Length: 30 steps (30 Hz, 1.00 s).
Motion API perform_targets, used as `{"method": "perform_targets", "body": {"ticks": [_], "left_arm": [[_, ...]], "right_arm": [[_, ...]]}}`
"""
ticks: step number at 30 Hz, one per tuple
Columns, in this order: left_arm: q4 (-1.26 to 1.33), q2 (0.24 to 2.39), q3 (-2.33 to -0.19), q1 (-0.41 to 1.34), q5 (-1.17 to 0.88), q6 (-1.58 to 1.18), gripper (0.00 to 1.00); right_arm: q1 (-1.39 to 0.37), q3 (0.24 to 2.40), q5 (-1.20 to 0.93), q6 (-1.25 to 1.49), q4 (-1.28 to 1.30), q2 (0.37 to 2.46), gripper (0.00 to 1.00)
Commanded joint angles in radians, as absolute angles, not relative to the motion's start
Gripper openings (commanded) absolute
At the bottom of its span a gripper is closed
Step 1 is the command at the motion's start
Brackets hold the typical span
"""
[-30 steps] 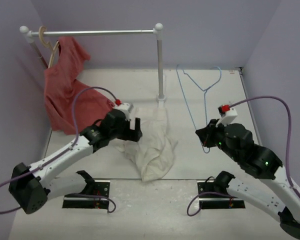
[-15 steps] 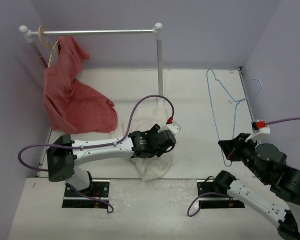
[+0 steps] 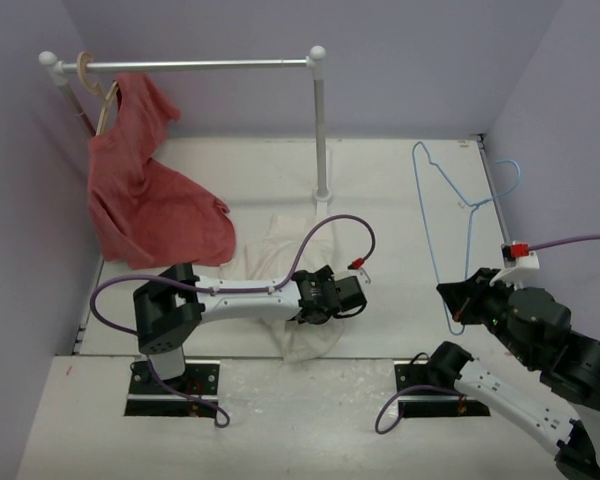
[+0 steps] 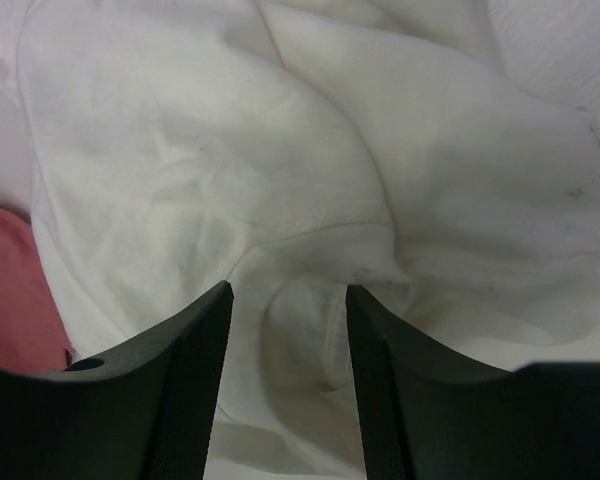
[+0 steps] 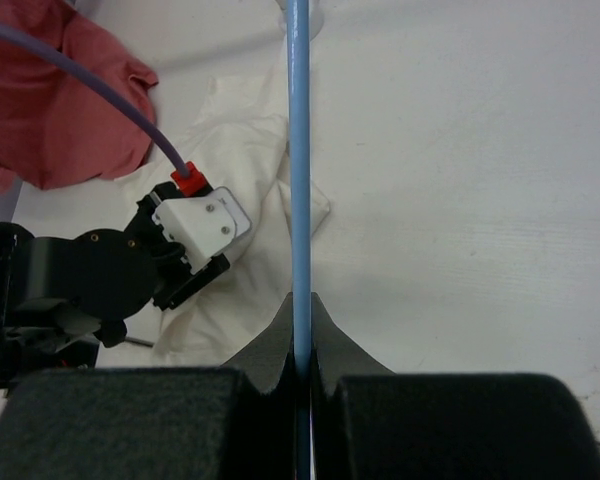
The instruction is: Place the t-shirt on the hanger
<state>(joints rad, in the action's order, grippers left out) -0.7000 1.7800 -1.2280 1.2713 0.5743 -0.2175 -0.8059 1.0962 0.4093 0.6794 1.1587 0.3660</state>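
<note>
Fabric of the white t-shirt (image 3: 285, 245) lies crumpled in a heap on the table (image 3: 400, 200), near the front edge and just left of centre. The left gripper (image 4: 288, 300) is just above it. Its fingers stand apart over a raised fold by a stitched hem, probably so that closing would catch a seam, not one loose layer. Nothing in the wrist view shows the pads biting yet.

To the right, well apart from the shirt, the light-blue hanger (image 5: 300, 150) is held off the table with its hook toward the far right corner. The right gripper (image 5: 302, 330) has its fingers pressed together on one thin wire side. That pinch low on the frame leaves the shoulders and hook free, which seems meant to let the shirt be drawn over them.

Farther out at the far left, a red garment (image 3: 150, 210) hangs from a wooden hanger (image 3: 105, 95) on the rail (image 3: 200, 65). It drapes onto the table beside the white heap and plays no part here.
</note>
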Motion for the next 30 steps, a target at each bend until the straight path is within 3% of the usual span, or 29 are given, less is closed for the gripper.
{"method": "perform_targets", "body": {"ticks": [1, 7, 18, 23, 25, 30], "left_arm": [[-0.656, 1.749, -1.261, 1.278, 0.617, -0.179, 0.55], [-0.601, 1.771, -1.241, 1.275, 0.605, -0.164, 0.59], [-0.462, 1.762, -1.214, 1.219, 0.571, -0.143, 0.52], [-0.451, 1.798, -1.214, 1.183, 0.542, -0.149, 0.33], [-0.449, 1.806, -1.219, 1.168, 0.550, -0.158, 0.14], [-0.416, 1.795, -1.221, 1.104, 0.519, -0.196, 0.00]], "right_arm": [[-0.807, 1.089, 0.411, 0.681, 1.129, 0.368, 0.00], [-0.807, 1.089, 0.388, 0.670, 1.115, 0.382, 0.00], [-0.807, 1.075, 0.361, 0.658, 1.103, 0.393, 0.00], [-0.807, 1.062, 0.332, 0.660, 1.097, 0.378, 0.00], [-0.807, 1.047, 0.306, 0.660, 1.096, 0.373, 0.00], [-0.807, 1.027, 0.275, 0.657, 1.132, 0.379, 0.00]]}}
